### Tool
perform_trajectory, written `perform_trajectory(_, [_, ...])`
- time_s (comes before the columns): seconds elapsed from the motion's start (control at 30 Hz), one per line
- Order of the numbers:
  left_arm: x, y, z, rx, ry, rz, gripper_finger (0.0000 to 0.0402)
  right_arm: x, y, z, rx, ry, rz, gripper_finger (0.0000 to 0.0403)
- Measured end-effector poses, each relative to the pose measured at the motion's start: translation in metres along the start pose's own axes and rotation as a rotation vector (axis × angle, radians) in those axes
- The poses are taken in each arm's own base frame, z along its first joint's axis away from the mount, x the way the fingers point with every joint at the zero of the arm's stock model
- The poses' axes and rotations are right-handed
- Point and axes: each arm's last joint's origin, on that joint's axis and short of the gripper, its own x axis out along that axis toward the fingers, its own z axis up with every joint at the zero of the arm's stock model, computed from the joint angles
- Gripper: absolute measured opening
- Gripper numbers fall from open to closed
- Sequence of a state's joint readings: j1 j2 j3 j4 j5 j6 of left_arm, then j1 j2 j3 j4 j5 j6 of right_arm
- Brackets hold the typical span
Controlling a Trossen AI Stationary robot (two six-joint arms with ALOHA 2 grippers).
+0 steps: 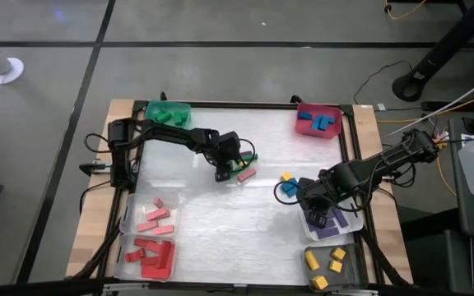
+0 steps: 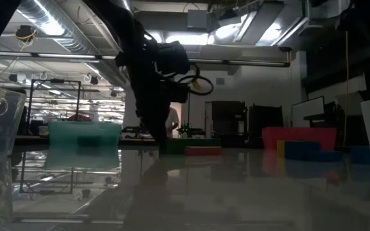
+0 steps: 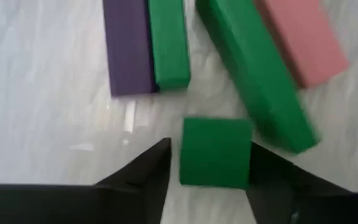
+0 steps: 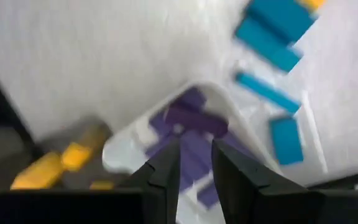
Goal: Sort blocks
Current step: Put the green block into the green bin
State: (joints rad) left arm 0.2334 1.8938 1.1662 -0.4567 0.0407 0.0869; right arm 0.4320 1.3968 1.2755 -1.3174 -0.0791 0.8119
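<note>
The left gripper (image 3: 207, 155) was positioned near the middle of the desk (image 1: 220, 222), set over a small green cube (image 3: 215, 152) that lay between its jaws. The jaws were only partly open to either side of the cube, with a little gap visible on each flank, so nothing was yet held. At about twelve o'clock from the cube a long green bar (image 3: 253, 81) lay slanted, with a pink bar (image 3: 303, 40) touching its far side; at about eleven o'clock a short green bar (image 3: 168, 43) and a purple bar (image 3: 128, 46) lay side by side, touching.

The step in hand was judged to be the pick of the cube. For a clean grip the jaws would best be closed squarely on the cube's two flat sides and kept low, with the cube centred so it is not twisted out. Care would be called for at the long green bar, whose near end lay just beside the cube and one jaw. The green bin (image 1: 169, 113) at the desk's eleven o'clock corner was taken as the likely destination.

The right gripper (image 4: 194, 168) was held above the clear tray of purple blocks (image 4: 194, 121) at about four o'clock on the desk; its jaws were only narrowly apart, and nothing was seen between them.
</note>
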Motion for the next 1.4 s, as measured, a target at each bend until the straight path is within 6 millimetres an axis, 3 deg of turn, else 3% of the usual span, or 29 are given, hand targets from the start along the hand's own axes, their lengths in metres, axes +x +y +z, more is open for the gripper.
perform_trajectory(0.13, [-0.002, 0.003, -0.001, 0.009, 0.006, 0.014, 0.0115, 0.000, -0.001, 0.007, 0.096, -0.146, -0.071, 0.0092])
perform_trajectory(0.4, [-0.010, 0.002, -0.005, -0.001, 0.072, -0.001, 0.0113, -0.002, -0.011, 0.017, 0.207, -0.231, -0.135, 0.0092])
perform_trajectory(0.67, [-0.057, 0.014, 0.001, 0.065, 0.034, 0.034, 0.0113, -0.004, -0.027, 0.030, 0.291, -0.237, -0.143, 0.0092])
perform_trajectory(0.87, [-0.107, 0.045, -0.012, 0.020, 0.010, 0.160, 0.0113, -0.006, -0.041, 0.041, 0.365, -0.239, -0.146, 0.0092])
perform_trajectory(1.1, [-0.163, 0.095, -0.044, -0.163, -0.027, 0.337, 0.0116, -0.007, -0.056, 0.050, 0.394, -0.217, -0.137, 0.0092])
perform_trajectory(1.23, [-0.179, 0.124, -0.067, -0.310, -0.008, 0.388, 0.0118, -0.003, -0.062, 0.057, 0.350, -0.196, -0.162, 0.0092])
perform_trajectory(1.4, [-0.185, 0.152, -0.092, -0.456, 0.053, 0.420, 0.0120, 0.010, -0.068, 0.071, 0.285, -0.140, -0.206, 0.0092])
